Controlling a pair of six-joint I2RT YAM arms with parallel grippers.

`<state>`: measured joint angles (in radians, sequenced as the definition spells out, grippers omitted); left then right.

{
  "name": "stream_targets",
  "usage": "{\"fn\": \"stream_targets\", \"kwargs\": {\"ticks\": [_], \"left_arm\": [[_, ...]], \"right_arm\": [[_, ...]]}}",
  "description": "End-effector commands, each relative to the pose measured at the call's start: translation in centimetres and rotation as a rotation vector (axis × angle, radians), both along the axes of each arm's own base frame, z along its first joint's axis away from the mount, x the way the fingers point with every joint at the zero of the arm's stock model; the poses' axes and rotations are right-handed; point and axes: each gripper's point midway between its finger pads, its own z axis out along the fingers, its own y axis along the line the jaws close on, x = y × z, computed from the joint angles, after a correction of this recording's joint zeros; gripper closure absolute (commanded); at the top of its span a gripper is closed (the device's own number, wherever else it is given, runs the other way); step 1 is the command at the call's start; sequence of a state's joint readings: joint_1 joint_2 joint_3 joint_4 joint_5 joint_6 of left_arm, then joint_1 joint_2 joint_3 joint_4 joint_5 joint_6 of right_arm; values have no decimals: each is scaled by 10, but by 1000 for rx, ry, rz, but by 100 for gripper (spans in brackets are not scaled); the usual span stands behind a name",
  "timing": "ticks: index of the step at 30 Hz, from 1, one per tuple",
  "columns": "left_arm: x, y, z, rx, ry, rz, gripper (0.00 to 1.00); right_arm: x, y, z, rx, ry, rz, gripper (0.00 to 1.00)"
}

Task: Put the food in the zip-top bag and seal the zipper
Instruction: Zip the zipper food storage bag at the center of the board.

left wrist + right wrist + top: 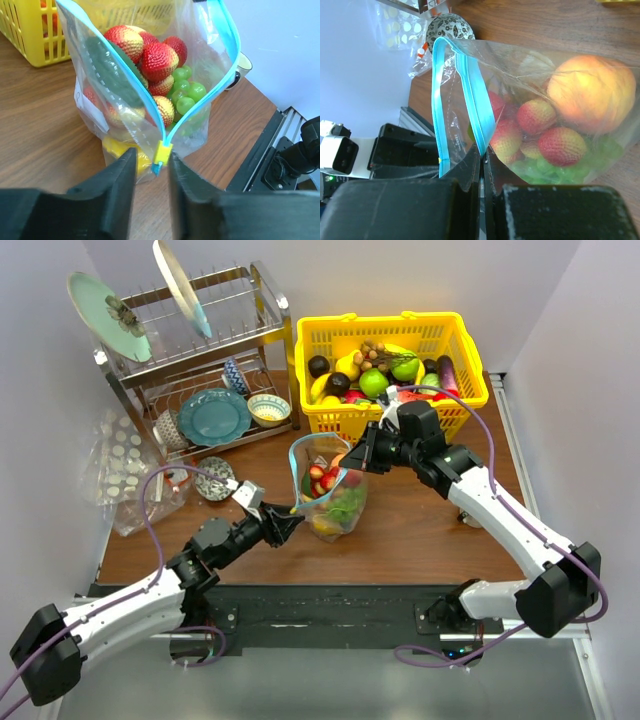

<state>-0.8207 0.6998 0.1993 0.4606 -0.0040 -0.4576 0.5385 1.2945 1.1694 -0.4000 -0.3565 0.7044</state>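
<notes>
Left wrist view: the left gripper [152,161] sits at the near corner of the zip-top bag [100,107]. Its two black fingers are a narrow gap apart, and the yellow slider [163,152] stands between their tips, closer to one finger than the other. From the slider the teal zipper [229,60] splits into two strips that run up and away, so the mouth gapes. The food lies inside the bag: red-and-yellow strawberries [157,60], green grapes [187,95], a dark green piece [112,75] and a yellow piece [120,155] at the bottom.

The right wrist view shows the opposite end of the bag. The right gripper [482,167] is clamped on the zipper where a teal strip runs in between its fingers. A peach [592,92] presses against the plastic inside.

The top view shows the bag standing upright on the table [420,530], mouth up. One gripper is at each end of the bag, and the yellow basket [335,420] is just behind it.
</notes>
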Motion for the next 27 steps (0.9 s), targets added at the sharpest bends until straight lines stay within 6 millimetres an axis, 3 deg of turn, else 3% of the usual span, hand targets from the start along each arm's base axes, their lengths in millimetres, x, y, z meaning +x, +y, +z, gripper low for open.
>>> {"fn": "stream_targets", "kwargs": {"ticks": [1, 4, 6, 11, 12, 14, 22, 24, 27], "left_arm": [[5, 2, 28, -75, -73, 31, 82], [9, 7, 34, -45, -81, 62, 96], [9, 7, 45, -41, -96, 59, 100], [9, 10, 57, 3, -94, 66, 100], [11, 11, 68, -3, -104, 77, 100], [14, 16, 66, 35, -68, 103, 100], [17, 19, 88, 155, -117, 98, 100], [15, 17, 96, 181, -155, 67, 100], [10, 14, 100, 219, -181, 22, 100]], "right_arm": [[3, -1, 20, 40, -60, -18, 100], [1, -3, 21, 39, -60, -23, 100], [2, -5, 22, 35, -64, -34, 100], [1, -10, 25, 26, -76, -52, 100], [0, -12, 24, 21, -75, -57, 100], [-1, -15, 24, 13, -83, -58, 100], [-12, -24, 18, -33, -103, -33, 100], [-17, -28, 13, -55, -104, -27, 98], [-17, -38, 16, -114, -159, -30, 86]]}}
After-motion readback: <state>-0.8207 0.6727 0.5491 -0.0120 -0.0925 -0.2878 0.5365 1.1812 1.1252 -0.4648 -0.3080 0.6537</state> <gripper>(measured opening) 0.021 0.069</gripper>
